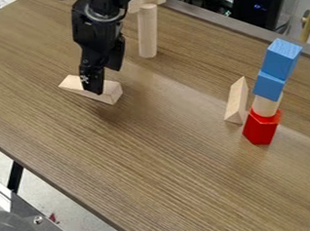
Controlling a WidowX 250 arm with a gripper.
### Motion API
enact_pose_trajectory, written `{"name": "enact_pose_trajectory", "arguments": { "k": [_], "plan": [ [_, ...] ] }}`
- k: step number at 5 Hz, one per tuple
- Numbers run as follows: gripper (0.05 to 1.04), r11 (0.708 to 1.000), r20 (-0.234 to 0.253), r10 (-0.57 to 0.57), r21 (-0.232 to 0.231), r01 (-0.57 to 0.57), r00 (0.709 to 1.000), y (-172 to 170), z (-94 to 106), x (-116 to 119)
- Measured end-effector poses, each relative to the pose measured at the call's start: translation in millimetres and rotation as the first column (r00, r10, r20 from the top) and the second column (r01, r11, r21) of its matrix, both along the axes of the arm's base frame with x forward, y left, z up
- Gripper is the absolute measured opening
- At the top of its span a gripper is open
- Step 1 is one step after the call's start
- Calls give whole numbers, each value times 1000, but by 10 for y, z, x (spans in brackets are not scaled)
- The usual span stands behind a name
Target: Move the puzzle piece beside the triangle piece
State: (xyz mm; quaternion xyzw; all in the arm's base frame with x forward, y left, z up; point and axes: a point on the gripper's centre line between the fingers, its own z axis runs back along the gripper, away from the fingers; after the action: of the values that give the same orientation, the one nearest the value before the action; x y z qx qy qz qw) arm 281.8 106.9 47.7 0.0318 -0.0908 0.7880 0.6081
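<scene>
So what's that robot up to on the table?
The robot arm's gripper is down at a pale wooden block toward the left; I can't tell whether it has a grip. The block isn't beside the wooden triangle piece yet. That one is over on the right, next to a stack: red block, pale cylinder, two blue blocks.

Wooden block (110, 94) partly hidden behind end effector (93, 89).

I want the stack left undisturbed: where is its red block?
In the camera view, the red block sits toward the right, under a pale wooden cylinder, beside a pale wooden triangular prism.
</scene>
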Motion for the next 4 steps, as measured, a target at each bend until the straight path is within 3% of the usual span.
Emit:
{"name": "enact_pose_trajectory", "arguments": {
  "k": [2,3,4],
  "plan": [
    [999,1000,-39,5,16,-5,999,35,-138,-11],
    [952,1000,-52,5,21,-4,999,32,-175,-21],
    [711,999,-74,-9,33,11,997,35,-242,-39]
  ]
}}
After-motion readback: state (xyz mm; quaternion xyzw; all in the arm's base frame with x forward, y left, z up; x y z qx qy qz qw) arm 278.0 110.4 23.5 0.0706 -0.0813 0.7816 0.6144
